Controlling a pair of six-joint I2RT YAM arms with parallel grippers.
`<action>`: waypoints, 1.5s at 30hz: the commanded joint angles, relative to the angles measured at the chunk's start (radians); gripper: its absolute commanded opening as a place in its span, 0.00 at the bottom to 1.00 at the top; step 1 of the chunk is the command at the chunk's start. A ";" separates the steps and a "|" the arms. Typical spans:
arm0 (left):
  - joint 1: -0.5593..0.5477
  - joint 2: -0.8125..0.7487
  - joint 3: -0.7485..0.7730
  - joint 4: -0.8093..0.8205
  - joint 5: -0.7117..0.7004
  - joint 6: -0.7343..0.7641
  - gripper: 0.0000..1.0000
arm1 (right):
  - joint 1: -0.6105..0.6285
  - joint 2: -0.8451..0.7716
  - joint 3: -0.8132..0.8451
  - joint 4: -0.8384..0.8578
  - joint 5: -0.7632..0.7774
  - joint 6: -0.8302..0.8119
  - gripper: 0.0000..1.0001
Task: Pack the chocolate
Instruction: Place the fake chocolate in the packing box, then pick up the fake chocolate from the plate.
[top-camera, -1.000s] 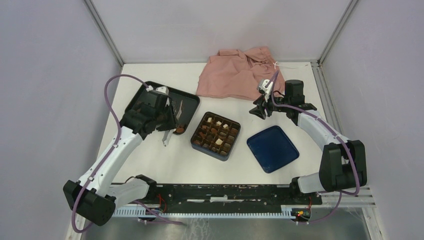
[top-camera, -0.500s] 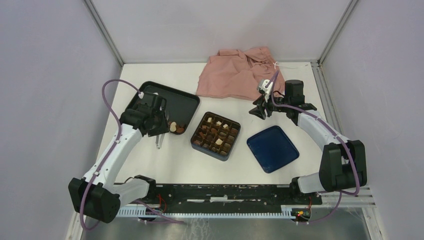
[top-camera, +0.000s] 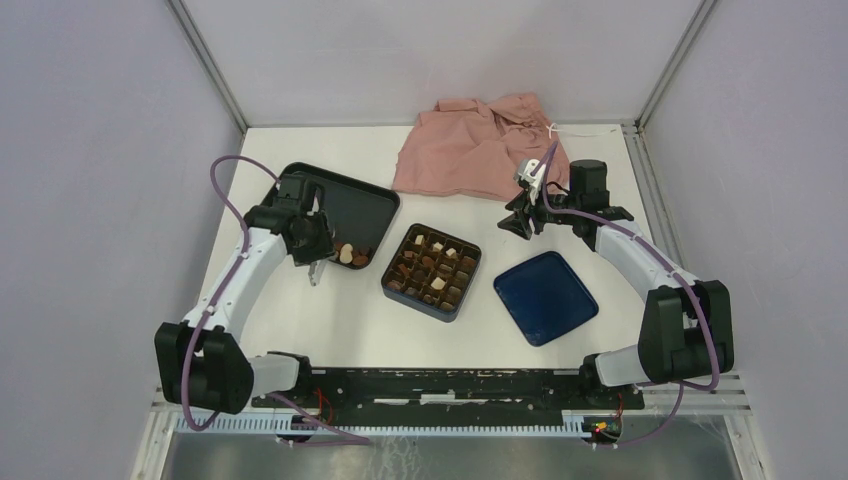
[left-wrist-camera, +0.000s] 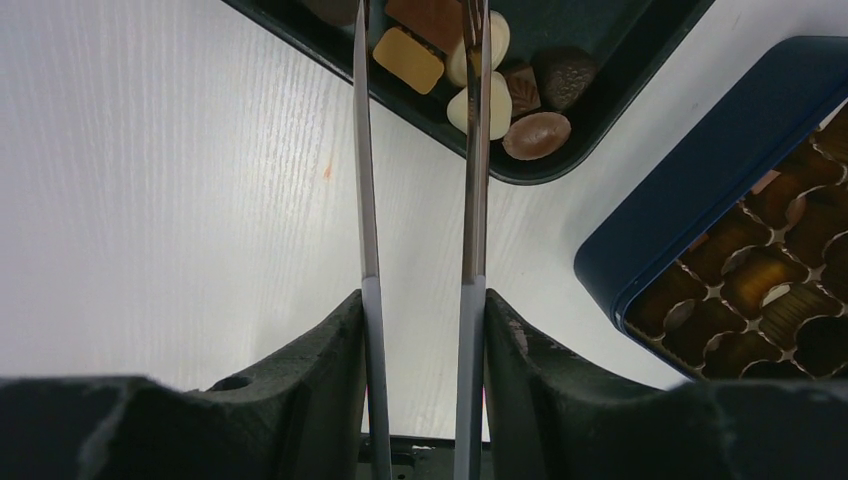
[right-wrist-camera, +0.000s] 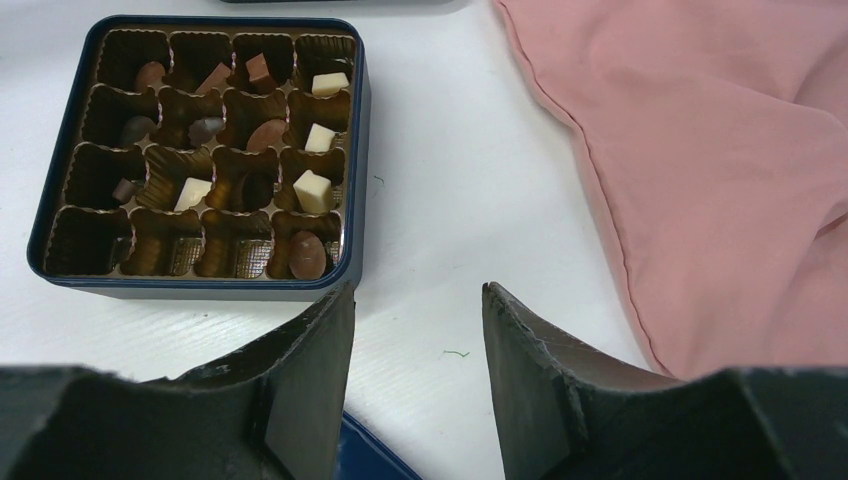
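The left pincer (left-wrist-camera: 418, 20) hangs, blades parted, above the chocolate (left-wrist-camera: 490, 105) in the black tray (left-wrist-camera: 640, 40), likely lining up a pick; the right pincer (right-wrist-camera: 418, 295) hovers released.

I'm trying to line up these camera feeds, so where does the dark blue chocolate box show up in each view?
Top external: blue box at table centre, between the arms.
Left wrist: blue box at the right edge, partly cut off.
Right wrist: blue box upper left, seen whole.
Shared landmarks: black tray links top and left wrist; pink cloth links top and right wrist.
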 joint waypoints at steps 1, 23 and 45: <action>0.024 0.022 0.048 0.041 0.005 0.075 0.49 | -0.005 -0.010 0.012 0.009 -0.025 -0.002 0.56; 0.044 0.115 0.075 0.050 0.068 0.095 0.49 | -0.004 -0.010 0.013 0.009 -0.027 -0.003 0.56; 0.043 -0.043 0.110 0.111 0.350 0.084 0.12 | -0.005 -0.008 0.013 0.008 -0.027 -0.003 0.56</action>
